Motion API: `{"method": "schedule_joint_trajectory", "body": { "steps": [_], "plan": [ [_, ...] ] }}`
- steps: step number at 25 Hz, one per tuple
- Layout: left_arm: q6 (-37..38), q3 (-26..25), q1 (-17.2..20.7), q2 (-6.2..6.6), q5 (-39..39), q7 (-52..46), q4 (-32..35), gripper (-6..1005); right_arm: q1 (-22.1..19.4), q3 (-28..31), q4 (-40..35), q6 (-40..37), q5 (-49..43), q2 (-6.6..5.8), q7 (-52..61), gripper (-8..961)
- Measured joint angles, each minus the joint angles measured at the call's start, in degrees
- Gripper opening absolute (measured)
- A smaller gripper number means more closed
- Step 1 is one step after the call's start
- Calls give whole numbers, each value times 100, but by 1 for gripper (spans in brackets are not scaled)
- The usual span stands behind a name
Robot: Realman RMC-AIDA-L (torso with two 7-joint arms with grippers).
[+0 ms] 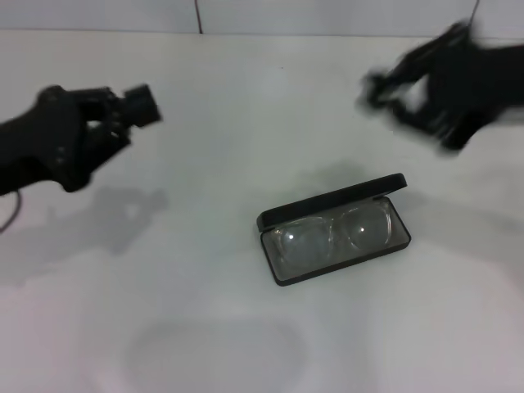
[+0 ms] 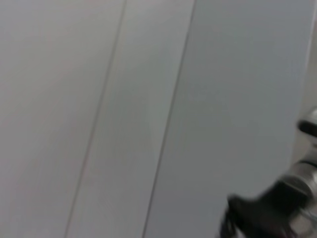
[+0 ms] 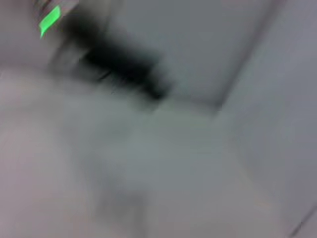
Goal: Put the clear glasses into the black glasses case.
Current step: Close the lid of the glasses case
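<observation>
clear glasses (image 1: 336, 236) in open black glasses case (image 1: 282, 274), long axis left-right | grippers' grip: cannot tell

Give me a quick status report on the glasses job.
Left gripper raised at the left, right gripper raised at far right, both away from the case. Clear glasses lying inside the open black glasses case. Lid up. Nothing in the way.

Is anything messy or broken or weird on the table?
Nothing looks broken or spilled. The clear glasses lie inside the black glasses case, whose lid is open, and the case sits at a slant on the white table. The left gripper and right gripper are both raised, away from the case.
</observation>
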Motion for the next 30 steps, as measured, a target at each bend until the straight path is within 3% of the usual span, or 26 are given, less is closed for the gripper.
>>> {"method": "schedule_joint_trajectory", "body": {
  "steps": [3, 7, 9, 10, 11, 15, 23, 30],
  "plan": [
    [-13, 17, -226, -157, 263, -2, -48, 97, -538, 770, 1076, 352, 1927, -22, -755, 188],
    [-232, 282, -957, -272, 549, 68, -655, 126, -767, 1777, 2958, -372, 4087, -41, -1832, 191],
    [-591, 574, -1459, -268, 572, 184, -1257, 127, -767, 1777, 2958, -372, 4087, -41, -1832, 192],
    [-833, 727, -1700, -271, 591, 233, -1549, 127, -761, 2071, 3595, -686, 4498, -41, -2083, 193],
    [-982, 805, -1814, -275, 611, 256, -1715, 127, -641, 2640, 4854, -1444, 4982, -40, -2386, 194],
    [-1866, 1403, -2367, -283, 635, 329, -2354, 127, -411, 3445, 6167, -2406, 5063, -40, -2714, 197],
    [-2968, 2206, -2555, -337, 448, 267, -2564, 129, -413, 3725, 6579, -2587, 4991, -56, -2845, 202],
    [-3405, 2877, -2555, -342, 43, 268, -2645, 130, -209, 3741, 6775, -2546, 4978, -75, -2967, 207]
  ]
}}
